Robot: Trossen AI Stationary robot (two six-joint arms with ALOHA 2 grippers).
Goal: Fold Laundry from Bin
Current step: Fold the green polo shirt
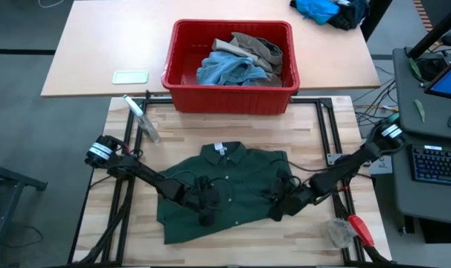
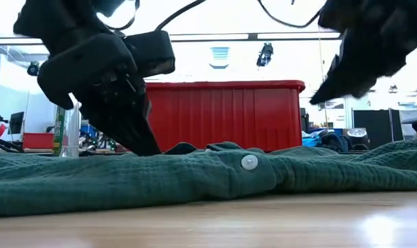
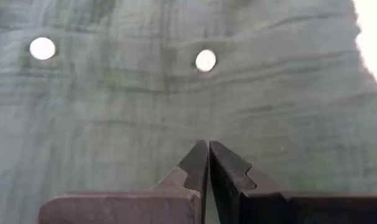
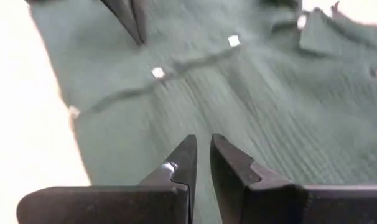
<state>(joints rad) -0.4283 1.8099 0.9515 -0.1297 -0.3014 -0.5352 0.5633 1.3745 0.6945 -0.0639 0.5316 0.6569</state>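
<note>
Lab — keyboard (image 1: 440,164), monitor (image 1: 449,74), cables beside table.

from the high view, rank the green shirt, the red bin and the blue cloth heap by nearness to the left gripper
1. Green shirt, directly under the left gripper.
2. Red bin, beyond the shirt's collar.
3. Blue cloth heap, far right corner of the back table.

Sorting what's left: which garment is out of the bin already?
The dark green buttoned shirt, spread flat on the table; the light blue and khaki pieces lie in the red bin.
</note>
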